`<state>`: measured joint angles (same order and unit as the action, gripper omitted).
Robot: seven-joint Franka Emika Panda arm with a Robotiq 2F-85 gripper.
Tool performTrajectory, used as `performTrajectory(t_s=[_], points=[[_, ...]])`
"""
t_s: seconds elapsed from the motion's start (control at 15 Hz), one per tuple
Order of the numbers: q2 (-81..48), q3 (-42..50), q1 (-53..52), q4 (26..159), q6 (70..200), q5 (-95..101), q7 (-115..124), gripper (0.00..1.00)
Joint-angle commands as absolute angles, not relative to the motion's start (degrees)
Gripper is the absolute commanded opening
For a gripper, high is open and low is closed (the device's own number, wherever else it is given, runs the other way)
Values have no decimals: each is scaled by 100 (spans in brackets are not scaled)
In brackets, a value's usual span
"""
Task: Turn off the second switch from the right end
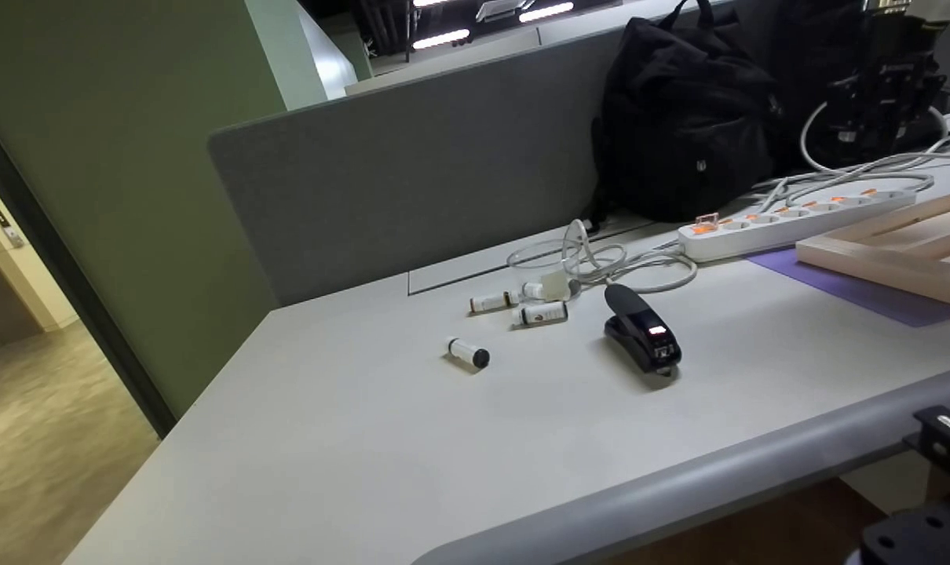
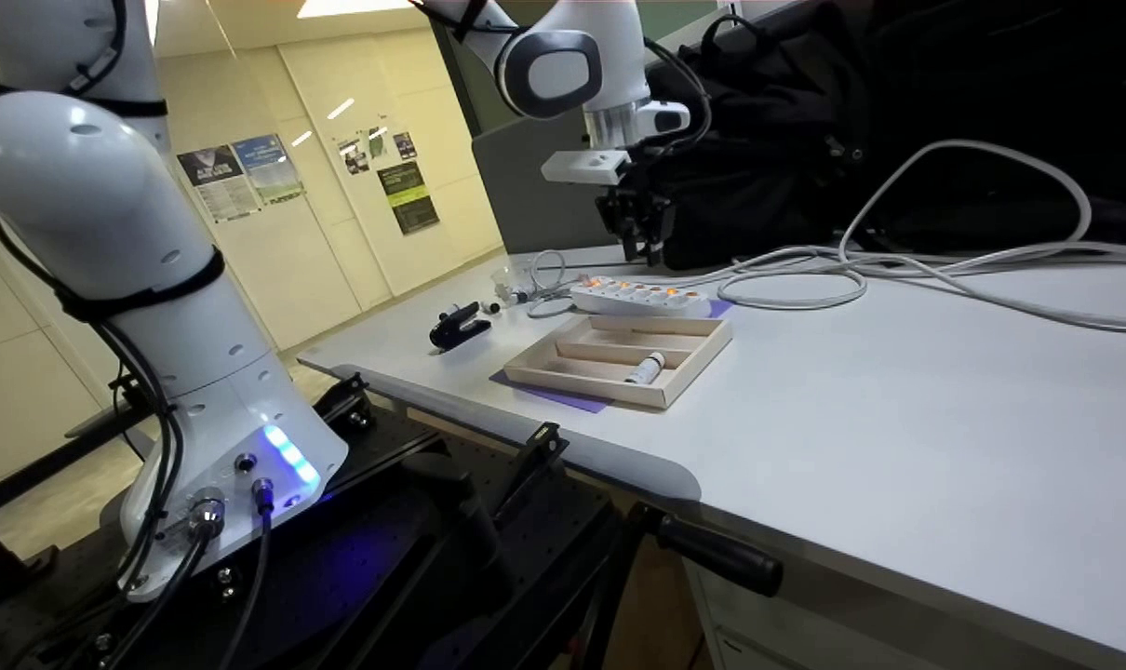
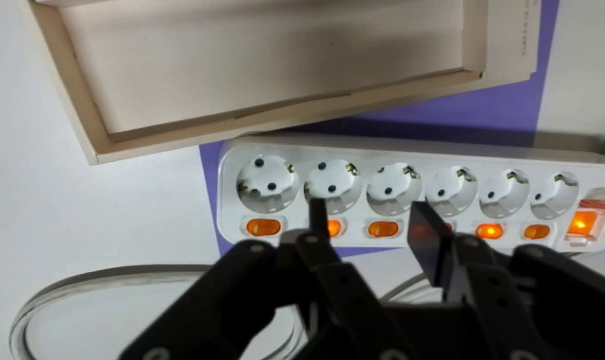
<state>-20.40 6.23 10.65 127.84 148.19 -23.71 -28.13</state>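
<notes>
Lying below the claw — parted, holding nothing — is the white power strip.

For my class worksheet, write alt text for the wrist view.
Open black gripper above a white power strip with a row of orange switches, some glowing. Higher in frame, a wooden tray overlaps a purple sheet.

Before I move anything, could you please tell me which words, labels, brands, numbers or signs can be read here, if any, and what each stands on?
No text can be read with certainty.
Wall posters: print too small.
Small bottles: label print too small.
Wooden tray: print on its outer side, too blurred.
Black stapler: pale marks, unreadable.
White power strip: no lettering I can make out.
</notes>
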Motion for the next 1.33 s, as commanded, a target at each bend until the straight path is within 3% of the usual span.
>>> performTrajectory(t_s=[0.0, 0.13, 0.2, 1.27], points=[[-2297, 278, 1409, 12608, 15097, -2306, -2749, 16], [-2373, 66, 1568, 12647, 15502, -2396, -2851, 2], [-2423, -20, 1636, 12646, 15648, -2366, -2843, 1], [-3125, -517, 2201, 12404, 16468, -1731, -2550, 0]])
